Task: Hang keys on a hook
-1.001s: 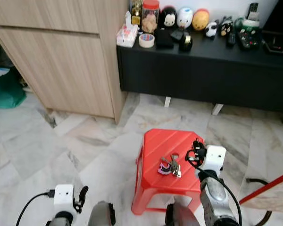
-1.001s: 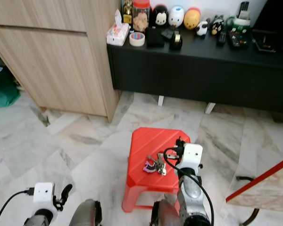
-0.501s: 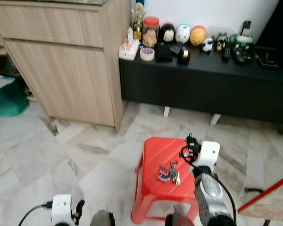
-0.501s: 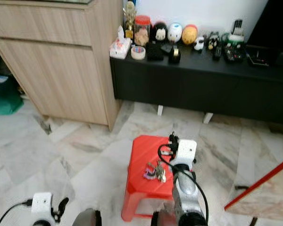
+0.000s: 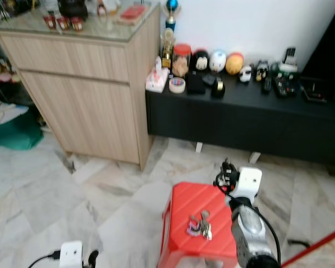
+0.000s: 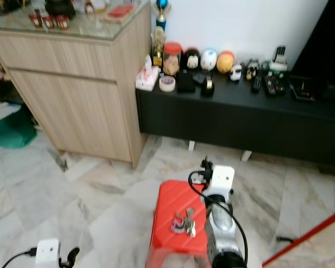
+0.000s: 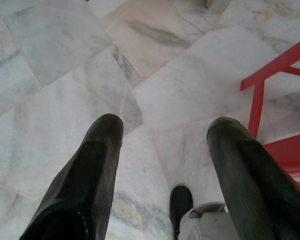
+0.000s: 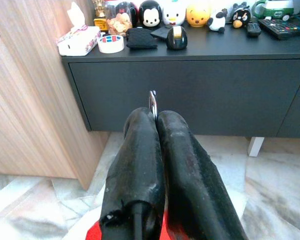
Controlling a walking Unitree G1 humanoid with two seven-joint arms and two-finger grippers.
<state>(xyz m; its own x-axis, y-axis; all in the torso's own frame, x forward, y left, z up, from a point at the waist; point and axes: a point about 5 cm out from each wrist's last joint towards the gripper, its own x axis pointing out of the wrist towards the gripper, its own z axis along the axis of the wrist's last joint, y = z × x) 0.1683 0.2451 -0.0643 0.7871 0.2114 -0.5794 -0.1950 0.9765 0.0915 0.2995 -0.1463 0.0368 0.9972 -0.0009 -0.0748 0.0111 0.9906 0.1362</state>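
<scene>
A bunch of keys [image 5: 200,224] with a pink tag lies on the top of a red plastic stool [image 5: 181,207]. My right gripper [image 5: 226,170] hovers past the stool's far right corner and points at the black TV bench. In the right wrist view its fingers [image 8: 140,150] are pressed together, and a thin sliver of silver metal [image 8: 152,99] sticks out between the tips. My left gripper [image 7: 165,130] hangs low over the marble floor to the left of the stool. Its fingers are spread wide with nothing between them.
A low black bench [image 5: 251,120] along the wall carries toy figures, a tape roll, a tissue box and remotes. A tall wooden cabinet [image 5: 84,100] stands to its left. A green bag [image 5: 11,129] lies at far left. A red bar [image 5: 318,254] crosses the lower right corner.
The camera has tilted up and the cabinet top has come into view. The right gripper has moved from over the stool's right edge to beyond its far corner. The keys have stayed on the stool.
</scene>
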